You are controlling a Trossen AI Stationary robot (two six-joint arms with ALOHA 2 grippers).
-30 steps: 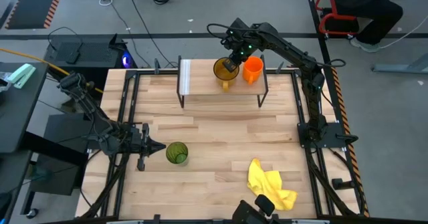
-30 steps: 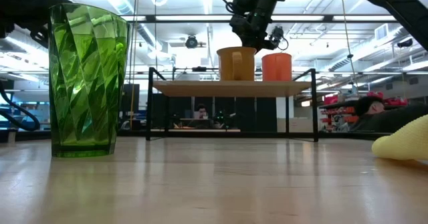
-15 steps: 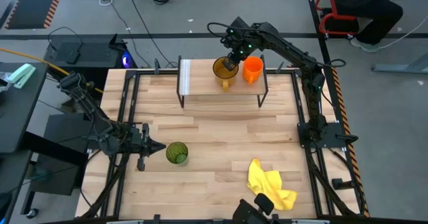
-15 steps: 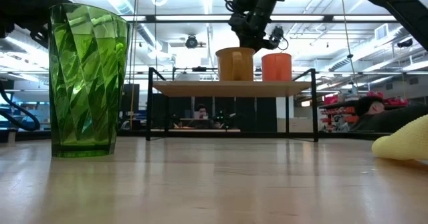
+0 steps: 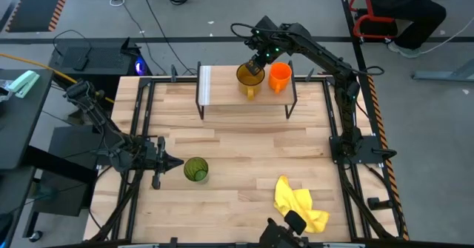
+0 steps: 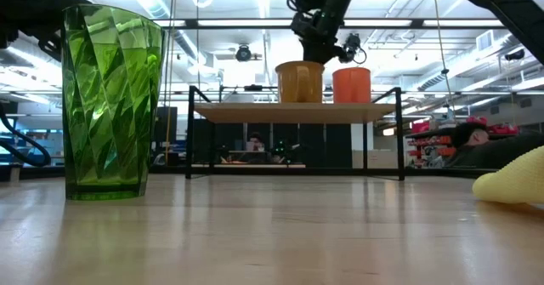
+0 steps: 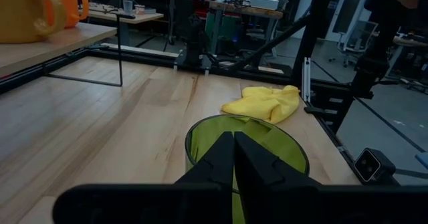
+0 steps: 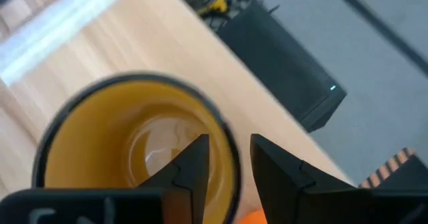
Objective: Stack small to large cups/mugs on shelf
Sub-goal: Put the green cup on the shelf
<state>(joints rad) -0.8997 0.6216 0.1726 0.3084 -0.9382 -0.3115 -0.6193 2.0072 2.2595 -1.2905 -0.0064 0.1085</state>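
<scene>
The amber-yellow mug [image 5: 248, 79] and the small orange cup [image 5: 280, 76] stand upright side by side on the shelf [image 5: 222, 85], the cup on the right. My right gripper [image 5: 256, 65] hangs open over the mug, slanting down. In the right wrist view one finger [image 8: 194, 167] stands over the mug's hollow and the other [image 8: 274, 167] outside its rim [image 8: 226, 129], and neither visibly touches it. The green tumbler [image 5: 195, 169] stands upright on the tabletop near the left. My left gripper [image 5: 178, 163] is shut and level, pointing at the tumbler [image 7: 267, 144] from the table's left, just short of its wall.
A crumpled yellow cloth [image 5: 300, 203] lies near the table's front right. The shelf's left half [image 5: 211, 85] is bare. Black frame rails [image 5: 141, 129] run along the table's sides. Bare tabletop lies between the shelf and the tumbler.
My right gripper has tipped up a little over the yellow mug. The mug stays upright on the shelf beside the orange cup.
</scene>
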